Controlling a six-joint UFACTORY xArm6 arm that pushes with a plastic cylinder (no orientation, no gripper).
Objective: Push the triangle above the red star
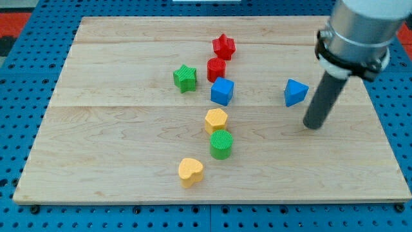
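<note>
Surface: pale wooden board [116, 148] lying on a blue perforated base [19, 96] that shows on every side of it.
Green star [185, 78]: leftmost block, left of centre in the far half of the board.
Yellow heart [190, 171]: nearest block, just left of centre, close to the near edge.
Red star [224, 46]: farthest block, at the head of a loose column running down the middle of the board.
Red cylinder [216, 68]: directly nearer than the red star and close to it; whether they touch cannot be told.
Blue cube [223, 91]: just near of the red cylinder, to the right of the green star.
Yellow hexagon [216, 120]: nearer again, in the same column.
Green cylinder [221, 144]: right up against the near side of the yellow hexagon.
Blue triangle [295, 92]: alone on the right half, well right of the blue cube and level with it, nearer and far to the right of the red star.
My tip [312, 125]: a plain rod with nothing to open or shut, holding nothing; it rests on the board just right of the blue triangle and slightly nearer, apart from it.
</note>
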